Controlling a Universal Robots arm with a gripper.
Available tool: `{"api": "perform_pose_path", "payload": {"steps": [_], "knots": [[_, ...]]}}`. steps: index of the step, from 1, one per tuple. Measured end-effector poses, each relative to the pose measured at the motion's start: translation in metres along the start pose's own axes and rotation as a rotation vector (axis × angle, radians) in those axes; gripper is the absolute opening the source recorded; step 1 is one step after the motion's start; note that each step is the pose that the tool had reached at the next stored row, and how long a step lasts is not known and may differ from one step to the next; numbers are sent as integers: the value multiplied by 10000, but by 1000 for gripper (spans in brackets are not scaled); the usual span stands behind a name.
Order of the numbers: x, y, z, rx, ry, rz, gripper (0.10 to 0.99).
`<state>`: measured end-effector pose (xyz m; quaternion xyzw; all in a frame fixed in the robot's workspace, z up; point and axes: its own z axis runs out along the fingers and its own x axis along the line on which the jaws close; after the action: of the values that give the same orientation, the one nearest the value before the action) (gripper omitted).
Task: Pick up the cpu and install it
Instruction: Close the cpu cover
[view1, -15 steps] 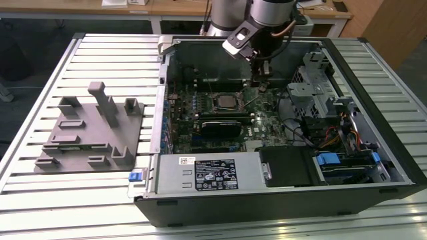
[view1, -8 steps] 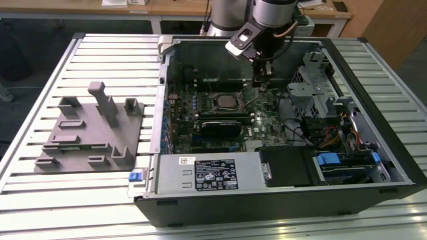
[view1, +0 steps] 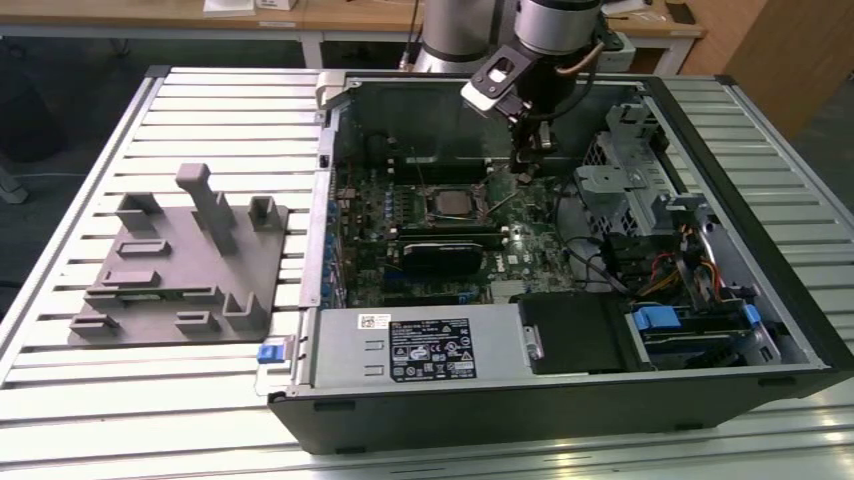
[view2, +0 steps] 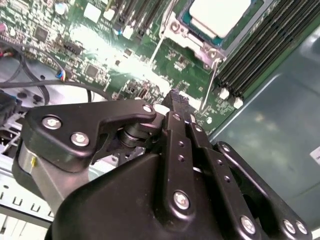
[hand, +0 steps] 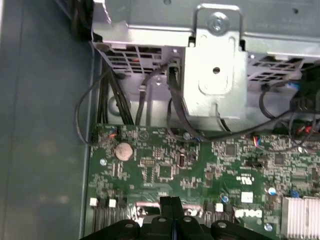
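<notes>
**Status of the work area**

1. The computer case (view1: 561, 400) lies open on the slatted tabletop (view1: 200, 100). A grey fixture block (view1: 180, 265) stands on the same tabletop, towards the exterior view's left and apart from the case.
2. The cpu (view1: 451, 205) sits in the socket (view2: 196, 44) on the motherboard (view1: 534, 240), silvery top facing up. In the second wrist view the cpu (view2: 219, 14) lies flat inside the metal socket frame, with the memory slots (view2: 260, 50) just beside it.
3. The arm reaches down into the case. The tool (view1: 526, 172) hangs over the green board, near the socket and towards the exterior view's right of it, apart from the cpu.
4. Tool state: clenched and empty. In both wrist views the two black fingers (view2: 176, 125) meet tip to tip at the tool (view2: 174, 96) with nothing between them (contact between the tips and the board cannot be determined).
5. In the first wrist view the tool (hand: 170, 201) points straight down at the motherboard (hand: 200, 165). Beyond it lie a round coin cell (hand: 124, 151), a finned heatsink (hand: 302, 215) and the metal drive cage (hand: 215, 65), with black cables (hand: 85, 115) running from the cage area down to the board.
</notes>
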<state>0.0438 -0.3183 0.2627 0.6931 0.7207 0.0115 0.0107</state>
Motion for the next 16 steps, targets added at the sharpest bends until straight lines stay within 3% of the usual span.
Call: {"api": "perform_pose_path", "payload": {"steps": [6, 16], "knots": [[26, 76, 19, 2, -48, 3, 106], [25, 156, 105, 23, -49, 5, 106]]}}
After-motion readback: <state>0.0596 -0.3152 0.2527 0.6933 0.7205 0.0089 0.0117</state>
